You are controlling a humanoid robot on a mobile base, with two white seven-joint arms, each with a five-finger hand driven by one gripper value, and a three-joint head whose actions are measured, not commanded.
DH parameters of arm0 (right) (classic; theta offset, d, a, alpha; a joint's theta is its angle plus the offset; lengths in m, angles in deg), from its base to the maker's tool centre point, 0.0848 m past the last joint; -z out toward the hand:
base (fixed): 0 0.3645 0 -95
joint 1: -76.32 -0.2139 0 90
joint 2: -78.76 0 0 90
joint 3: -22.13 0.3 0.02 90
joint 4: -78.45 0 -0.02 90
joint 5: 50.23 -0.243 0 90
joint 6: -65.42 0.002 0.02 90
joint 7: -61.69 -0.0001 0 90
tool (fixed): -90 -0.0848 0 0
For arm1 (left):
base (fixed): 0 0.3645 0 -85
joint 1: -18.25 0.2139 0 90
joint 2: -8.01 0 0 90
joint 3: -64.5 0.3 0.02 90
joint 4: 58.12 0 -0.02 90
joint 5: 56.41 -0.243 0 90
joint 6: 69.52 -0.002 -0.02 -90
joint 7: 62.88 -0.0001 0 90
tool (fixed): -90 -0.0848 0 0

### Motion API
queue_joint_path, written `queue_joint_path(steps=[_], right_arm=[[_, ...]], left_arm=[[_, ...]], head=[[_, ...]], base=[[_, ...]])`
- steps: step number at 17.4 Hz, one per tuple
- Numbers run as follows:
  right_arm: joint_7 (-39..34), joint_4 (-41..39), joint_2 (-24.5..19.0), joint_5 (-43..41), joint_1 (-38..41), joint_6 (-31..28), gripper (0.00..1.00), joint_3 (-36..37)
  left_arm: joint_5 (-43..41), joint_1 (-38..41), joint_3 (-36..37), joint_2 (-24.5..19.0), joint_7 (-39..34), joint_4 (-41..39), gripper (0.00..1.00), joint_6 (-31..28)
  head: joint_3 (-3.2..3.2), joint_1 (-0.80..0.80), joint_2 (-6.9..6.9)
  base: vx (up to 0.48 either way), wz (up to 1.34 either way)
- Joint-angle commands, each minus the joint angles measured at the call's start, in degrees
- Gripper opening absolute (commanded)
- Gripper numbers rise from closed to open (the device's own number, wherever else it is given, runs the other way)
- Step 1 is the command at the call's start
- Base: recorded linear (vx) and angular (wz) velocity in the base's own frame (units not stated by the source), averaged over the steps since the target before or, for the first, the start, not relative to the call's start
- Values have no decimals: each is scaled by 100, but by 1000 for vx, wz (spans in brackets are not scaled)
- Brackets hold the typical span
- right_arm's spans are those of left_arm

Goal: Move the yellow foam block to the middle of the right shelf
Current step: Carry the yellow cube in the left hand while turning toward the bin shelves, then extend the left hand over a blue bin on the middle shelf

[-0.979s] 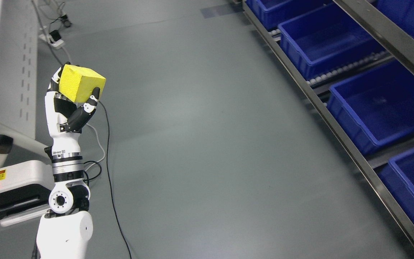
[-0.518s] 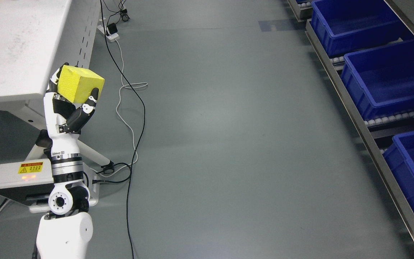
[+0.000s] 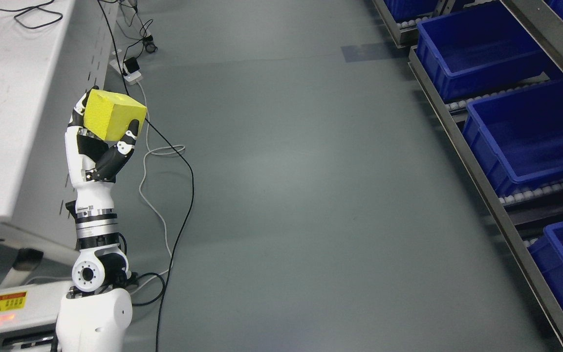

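Grey floor (image 3: 311, 195), cables (image 3: 184, 195), shelf (image 3: 482, 195) bins (image 3: 526, 132)

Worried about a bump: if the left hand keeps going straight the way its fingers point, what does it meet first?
Probably nothing nearby beyond the left hand and its yellow foam block, though depth is unclear.

My left hand (image 3: 97, 146) covers the yellow foam block's (image 3: 113, 115) underside. The blue bins (image 3: 521, 132) run off the right edge; their far corners are perhaps empty.
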Motion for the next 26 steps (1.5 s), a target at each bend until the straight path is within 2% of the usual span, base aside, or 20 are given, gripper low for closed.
queue_joint_path(steps=[1, 12, 22, 26], right_arm=[[1, -100, 100, -27, -18, -2, 100, 0], [1, -100, 100, -35, -18, -2, 100, 0], [1, -100, 100, -27, -18, -2, 100, 0], [1, -100, 100, -27, -18, -2, 100, 0]], left_arm=[[-7, -65, 54, -29, 8, -32, 38, -33], [-7, -250, 81, -29, 0, -40, 38, -147], [-7, -311, 159, -29, 17, -66, 38, -191], [1, -355, 764, -29, 96, -943, 38, -182]], head=[[0, 0, 0], [0, 0, 0], [0, 0, 0], [0, 0, 0]], base=[[418, -223], [370, -288], [344, -702], [330, -780]])
